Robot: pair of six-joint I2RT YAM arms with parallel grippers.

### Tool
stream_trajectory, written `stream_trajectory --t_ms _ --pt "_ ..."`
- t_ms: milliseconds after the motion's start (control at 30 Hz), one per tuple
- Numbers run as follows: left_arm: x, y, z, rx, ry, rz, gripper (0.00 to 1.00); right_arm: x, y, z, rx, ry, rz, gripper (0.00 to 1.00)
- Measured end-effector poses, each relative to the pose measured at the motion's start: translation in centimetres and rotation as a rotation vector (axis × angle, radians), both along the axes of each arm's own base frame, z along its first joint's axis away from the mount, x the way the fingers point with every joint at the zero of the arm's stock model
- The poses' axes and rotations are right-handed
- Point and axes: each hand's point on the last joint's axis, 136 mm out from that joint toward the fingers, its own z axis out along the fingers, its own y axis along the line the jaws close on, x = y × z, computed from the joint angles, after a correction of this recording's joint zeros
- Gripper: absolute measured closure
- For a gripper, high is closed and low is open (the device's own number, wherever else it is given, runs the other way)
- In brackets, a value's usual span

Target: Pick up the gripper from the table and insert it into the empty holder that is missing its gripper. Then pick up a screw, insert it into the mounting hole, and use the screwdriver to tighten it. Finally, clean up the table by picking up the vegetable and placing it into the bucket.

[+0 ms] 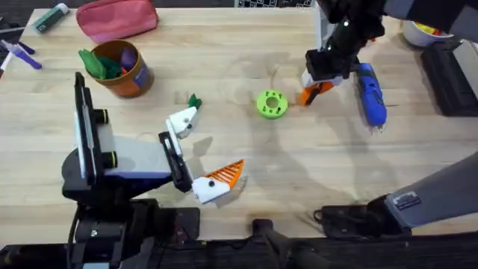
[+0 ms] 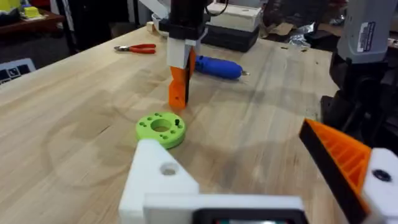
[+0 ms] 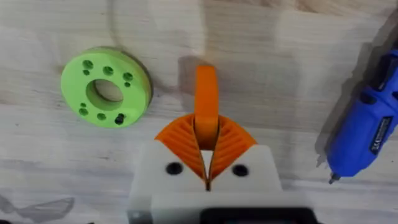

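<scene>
Right gripper [image 3: 206, 163] pinches an orange piece [image 3: 206, 99] upright beside my green disc [image 3: 106, 87]; left gripper [image 2: 261, 180] gapes, its fingers cropped.

The screwdriver [image 1: 370, 93] lies right of the disc [image 1: 271, 104].
</scene>
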Motion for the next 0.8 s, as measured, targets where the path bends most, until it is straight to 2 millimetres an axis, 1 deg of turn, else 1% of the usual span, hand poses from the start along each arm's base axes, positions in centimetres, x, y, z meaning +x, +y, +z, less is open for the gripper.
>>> stream_trajectory --t_ms 400,500,600,733,800 --pt "0.0 0.0 0.0 0.0 0.0 0.0 0.015 0.0 0.0 0.1 0.0 0.0 0.0 0.988" --pt "0.0 0.0 0.0 0.0 0.0 0.0 0.015 -0.3 -0.1 0.7 0.003 -0.008 -0.004 0.988" --pt "0.0 0.0 0.0 0.0 0.0 0.0 0.015 -0.5 0.0 2.8 0.027 -0.064 -0.016 0.988" --pt "0.0 0.0 0.0 0.0 0.0 0.0 0.015 -0.8 0.7 6.7 0.113 -0.177 -0.02 0.988" --pt "0.0 0.0 0.0 0.0 0.0 0.0 0.015 -1.1 1.1 8.3 0.153 -0.225 -0.017 0.988"
